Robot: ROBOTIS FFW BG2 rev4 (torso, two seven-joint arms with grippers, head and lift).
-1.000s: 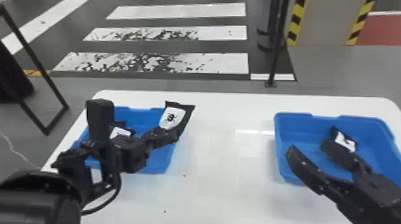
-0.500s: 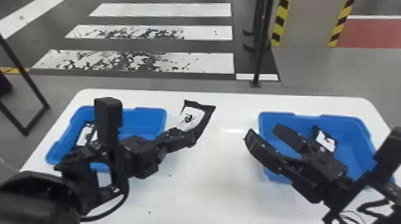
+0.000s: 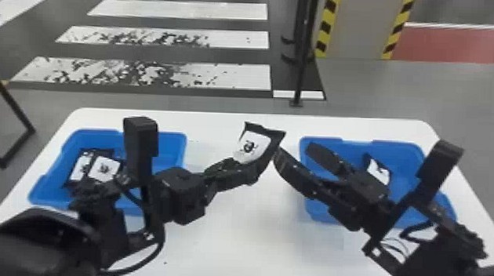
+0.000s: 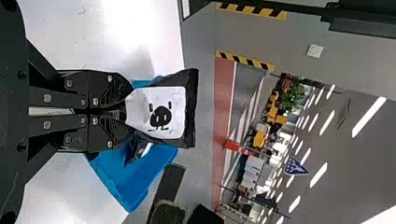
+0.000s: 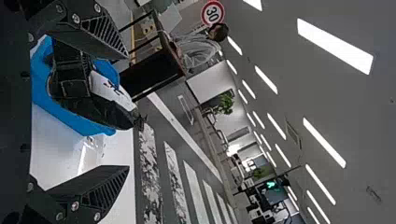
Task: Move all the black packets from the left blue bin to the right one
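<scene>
Black packet (image 3: 254, 141), pinched in left gripper (image 3: 242, 166), is now farther toward three o'clock, near right gripper (image 3: 294, 152) with fingers wide apart.

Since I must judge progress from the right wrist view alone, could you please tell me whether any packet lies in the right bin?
Observer: Yes, one black packet with a white label lies in the right bin.
Operator: Thank you; what can you see in the left bin?
Observer: At least two overlapping black packets there.
Operator: And where is the held packet, the one in the left hand, please?
Observer: The head view shows it against the white table, between the bins.
</scene>
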